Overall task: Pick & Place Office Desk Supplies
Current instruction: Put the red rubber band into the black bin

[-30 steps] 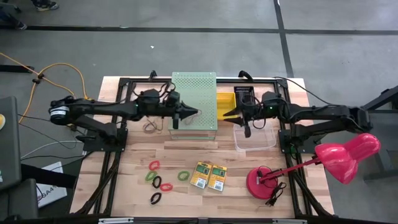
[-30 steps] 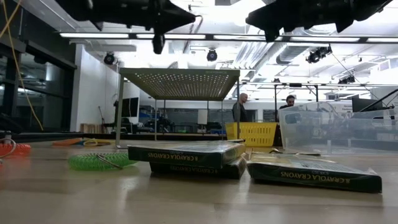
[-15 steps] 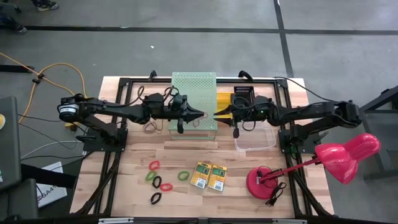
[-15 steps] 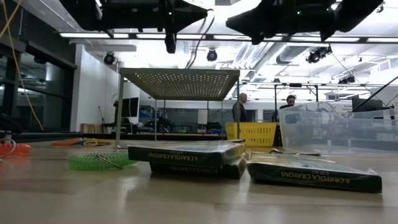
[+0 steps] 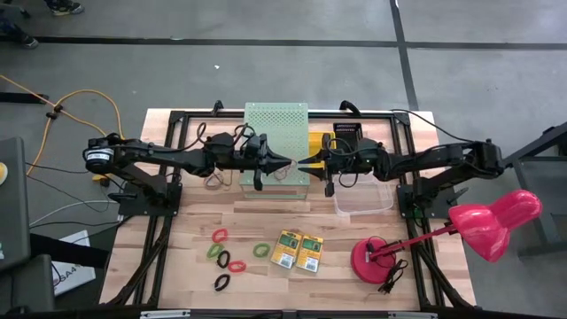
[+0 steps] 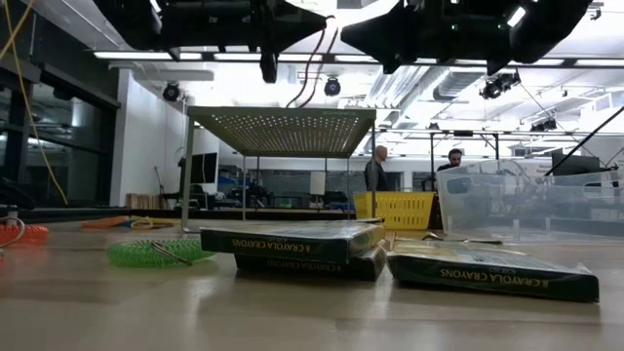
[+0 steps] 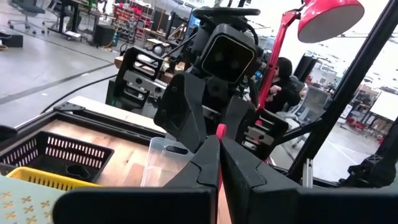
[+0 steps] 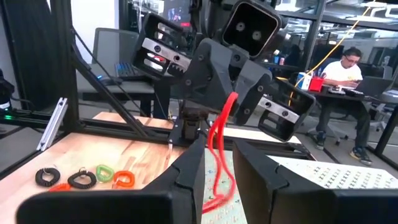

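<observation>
1. Above the pale-green perforated box (image 5: 276,142) at the rear middle of the worktop (image 5: 195,221), both arms meet tip to tip.
2. The left claw (image 5: 289,165) points toward the right arm with its fingers pressed together; in the left wrist view a thin red band (image 7: 219,163) shows pinched between them.
3. The right claw (image 5: 302,165) faces it, fingers (image 8: 186,171) parted by a narrow gap, and the right wrist view shows the same red band (image 8: 221,155) as a loop hanging between the two claws and running down into that gap.
4. Whether the right claw actually presses on the band cannot be told.
5. On the front half of the worktop lie the other elastic band loops: a red one (image 5: 219,235), a green one (image 5: 213,251), a black one (image 5: 224,258), another red one (image 5: 236,265), a further green one (image 5: 261,251) and a black one (image 5: 221,283) nearest the front edge.
6. Three crayon boxes (image 5: 297,252) lie flat, two stacked on the left and one beside them on the right, just right of the bands, near the front middle.
7. A clear plastic bin (image 5: 363,200) sits right of the perforated box, and a yellow basket (image 5: 321,144) stands behind it toward the rear edge.
8. A pink desk lamp (image 5: 483,221) stands at the front right corner.
</observation>
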Controlling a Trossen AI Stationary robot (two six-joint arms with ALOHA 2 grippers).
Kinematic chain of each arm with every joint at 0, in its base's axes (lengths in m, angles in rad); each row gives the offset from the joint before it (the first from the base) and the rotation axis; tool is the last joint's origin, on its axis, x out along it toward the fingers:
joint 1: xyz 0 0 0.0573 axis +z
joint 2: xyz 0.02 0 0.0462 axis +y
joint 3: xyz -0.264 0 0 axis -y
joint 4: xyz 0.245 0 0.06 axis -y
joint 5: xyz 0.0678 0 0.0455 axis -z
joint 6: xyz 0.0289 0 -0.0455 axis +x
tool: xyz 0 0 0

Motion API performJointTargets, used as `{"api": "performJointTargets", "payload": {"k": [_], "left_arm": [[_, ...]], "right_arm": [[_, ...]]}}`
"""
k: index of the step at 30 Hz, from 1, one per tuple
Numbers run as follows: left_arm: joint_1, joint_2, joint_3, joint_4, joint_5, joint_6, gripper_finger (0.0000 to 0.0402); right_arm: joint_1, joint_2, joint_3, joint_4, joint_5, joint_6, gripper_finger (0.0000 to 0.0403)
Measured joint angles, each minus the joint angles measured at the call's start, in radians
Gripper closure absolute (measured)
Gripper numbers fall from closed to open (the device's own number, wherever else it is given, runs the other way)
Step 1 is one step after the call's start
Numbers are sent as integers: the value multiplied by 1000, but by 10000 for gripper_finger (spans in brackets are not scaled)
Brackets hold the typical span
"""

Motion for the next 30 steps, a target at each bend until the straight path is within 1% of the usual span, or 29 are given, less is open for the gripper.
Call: {"api": "performJointTargets", "payload": {"k": [3, 8, 23, 30], "left_arm": [[0, 0, 0, 0, -6, 14, 401], [0, 0, 0, 4, -38, 36, 401], [0, 0, 0, 16, -52, 41, 401], [0, 65, 0, 106, -56, 52, 401]], "right_arm": [[0, 0, 0, 3, 22, 1, 332], [0, 0, 0, 12, 25, -1, 332], [0, 0, -1, 22, 25, -5, 332], [0, 0, -1, 22, 25, -5, 332]]}}
